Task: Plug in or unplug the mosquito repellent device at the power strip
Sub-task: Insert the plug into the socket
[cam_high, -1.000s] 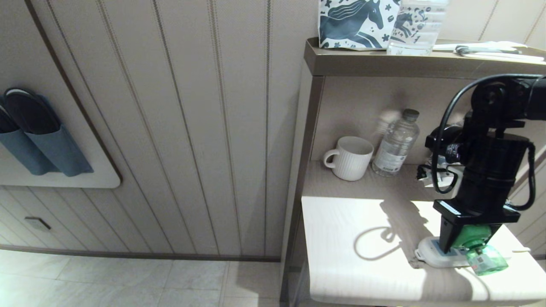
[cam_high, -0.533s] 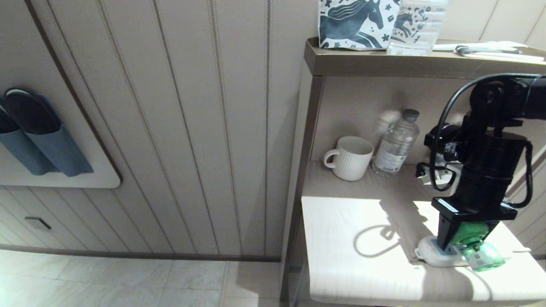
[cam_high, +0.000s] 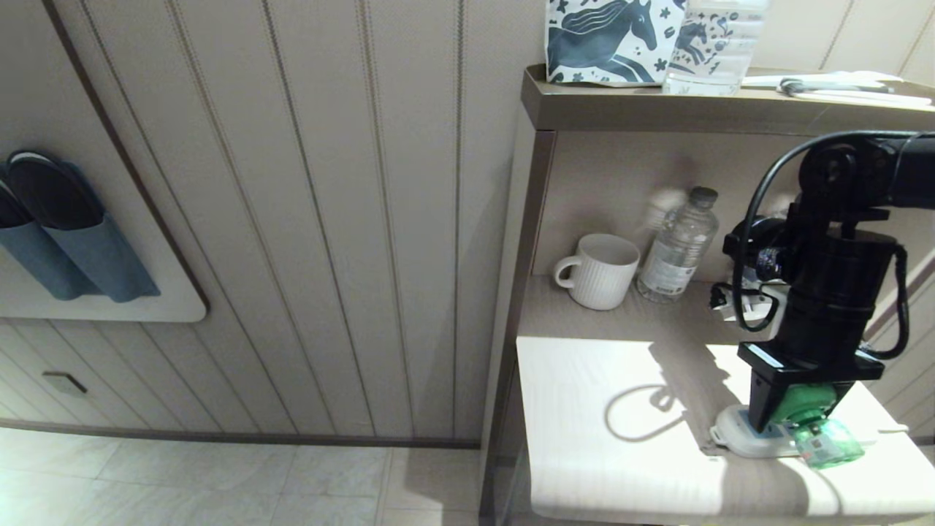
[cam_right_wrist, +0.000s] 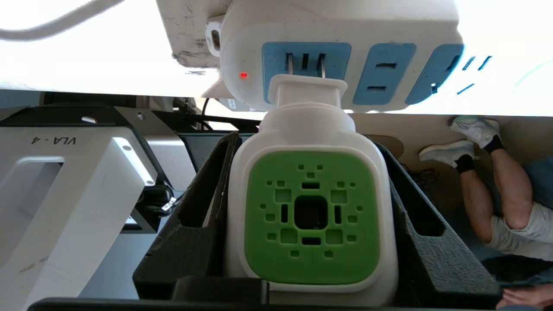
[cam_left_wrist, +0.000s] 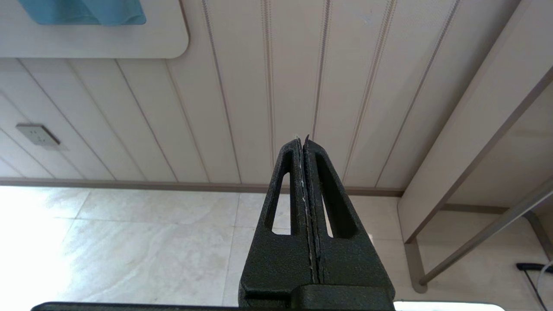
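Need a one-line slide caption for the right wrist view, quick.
Right gripper clamps the mosquito repellent device, its prongs partly seated in the end socket of the power strip.

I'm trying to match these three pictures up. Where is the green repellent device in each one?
Head view: the device sits low on the right, gripped by the right gripper over the power strip.
Left wrist view: not in it; only the shut left gripper before the wall.
Right wrist view: centre, prongs at the strip.
Shared landmark: the power strip.
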